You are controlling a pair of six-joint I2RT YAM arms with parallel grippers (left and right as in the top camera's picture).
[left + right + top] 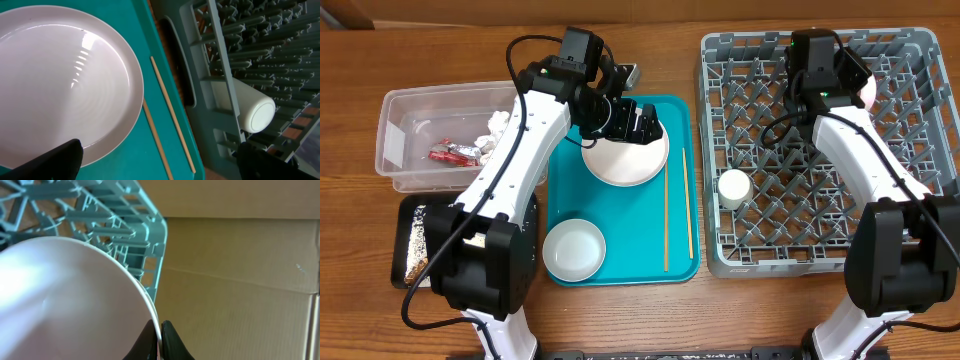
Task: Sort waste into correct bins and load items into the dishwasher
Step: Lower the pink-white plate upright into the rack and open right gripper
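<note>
Waste: where does it lie, reading from the left? (Student)

Well off to the left hand's (625, 118) left. A red wrapper (452, 152) and a crumpled tissue (498, 122) lie in the clear tub (420, 135). White grains (417, 245) lie in the black tray (405, 205), to that hand's left and nearer the robot's base. Both bins rest on the desk (360, 300).

And the left hand itself? (Student)

Its jaws stand wide and hold nothing. It hangs over the far edge of a shallow white bowl (60, 75) on the teal tray (620, 270). In the left wrist view one dark fingertip (55, 160) shows over the bowl's rim. A small white bowl (574, 248) sits on the same tray, nearer the base than the hand. Two chopsticks (666, 215) lie side by side just to the hand's right, between the shallow bowl and the tray's right edge.

Then the rack? (Student)

The grey dish rack (706, 130) stands beside the tray, to the left hand's right. A white cup (733, 188) stands upside down among the pegs near the rack's left wall, down and left of the right hand (160, 337).

What does the right hand carry? (Student)

It is pinched tight on the rim of a pale pink plate (65, 300), held on edge at the rack's far right part. The plate spreads away from the fingertips, with the rack's wall just behind it.
</note>
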